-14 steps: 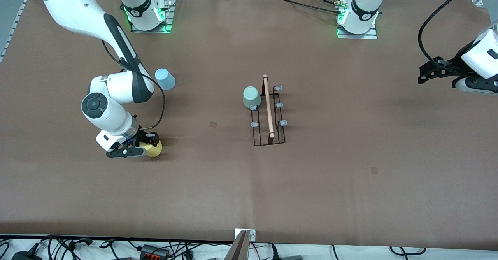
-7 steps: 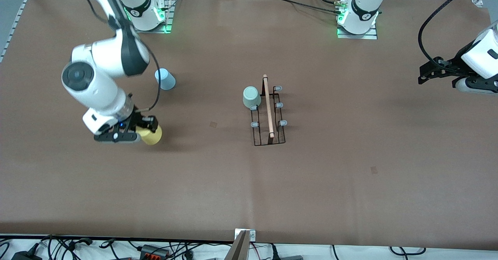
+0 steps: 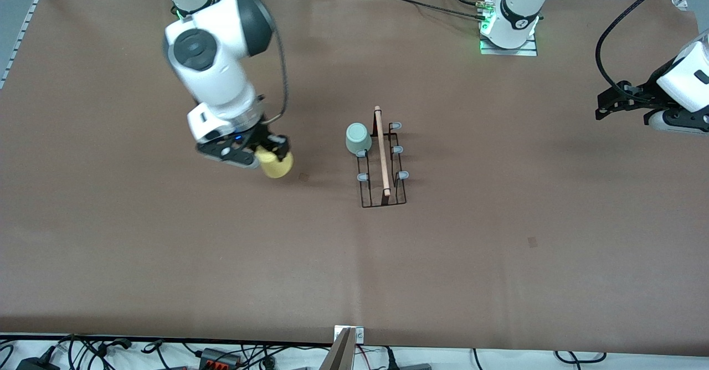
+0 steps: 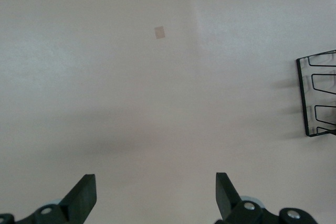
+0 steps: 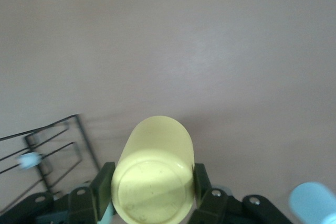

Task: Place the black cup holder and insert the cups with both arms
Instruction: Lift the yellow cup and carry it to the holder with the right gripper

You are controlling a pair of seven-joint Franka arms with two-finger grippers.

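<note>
My right gripper (image 3: 271,157) is shut on the yellow cup (image 3: 277,165) and holds it in the air over the table, between the right arm's end and the black cup holder (image 3: 381,162). In the right wrist view the yellow cup (image 5: 155,174) sits between both fingers, with the holder (image 5: 47,148) close by. The mint green cup (image 3: 358,138) sits upside down on a peg at the holder's end farthest from the front camera. The light blue cup (image 5: 314,203) shows only in the right wrist view. My left gripper (image 3: 604,107) waits open and empty at the left arm's end; its wrist view (image 4: 153,198) shows the holder's edge (image 4: 319,95).
Small tape marks lie on the brown table cover (image 3: 303,176) (image 3: 532,241). Cables run along the table's front edge (image 3: 221,353). The right arm's body (image 3: 213,65) hangs over the spot where the light blue cup stood.
My right gripper has lifted the yellow cup off the table and carried it toward the holder. The right arm now hides the light blue cup in the front view. The left arm has not moved.
</note>
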